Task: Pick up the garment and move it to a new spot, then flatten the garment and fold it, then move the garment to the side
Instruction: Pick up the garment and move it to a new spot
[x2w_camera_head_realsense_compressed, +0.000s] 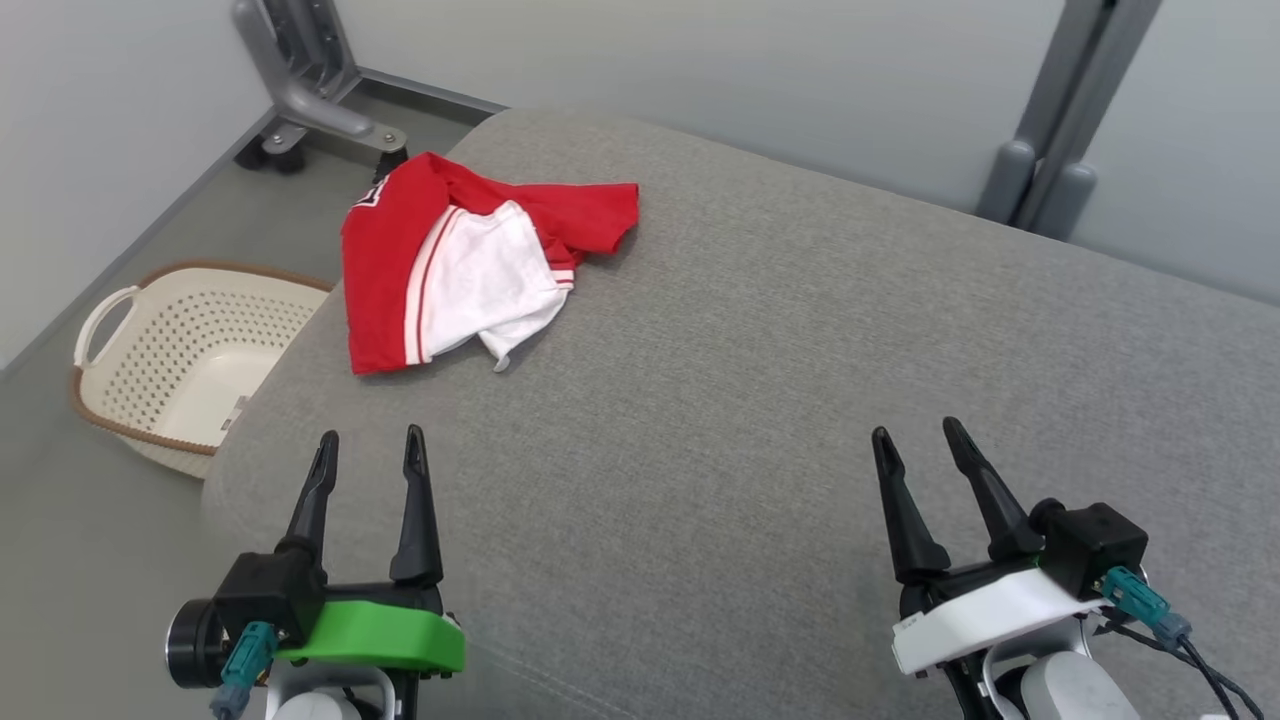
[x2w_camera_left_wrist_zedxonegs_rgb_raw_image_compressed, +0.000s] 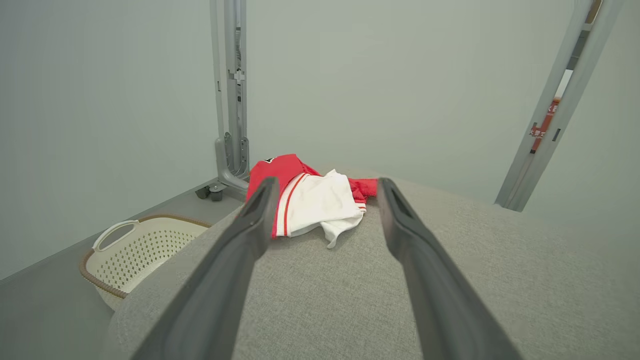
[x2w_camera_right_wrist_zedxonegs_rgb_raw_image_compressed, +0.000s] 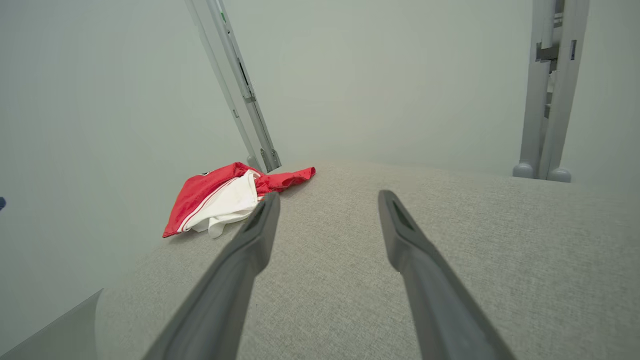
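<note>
Crumpled red-and-white garment (x2w_camera_head_realsense_compressed: 470, 270) on grey cushion (x2w_camera_head_realsense_compressed: 760, 380), well beyond the left gripper (x2w_camera_head_realsense_compressed: 370, 435) fingertips and far left of the right gripper (x2w_camera_head_realsense_compressed: 915, 428). Both grippers are spread and empty. The print at the garment's far edge is too small to read.

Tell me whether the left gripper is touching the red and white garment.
Apart. The head view shows a stretch of bare grey cushion between the left gripper, jaws open, and the near edge of the garment.

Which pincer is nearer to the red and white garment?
Left. The left pincer is well short of the garment, not touching it; the right pincer is far off to its right.
</note>
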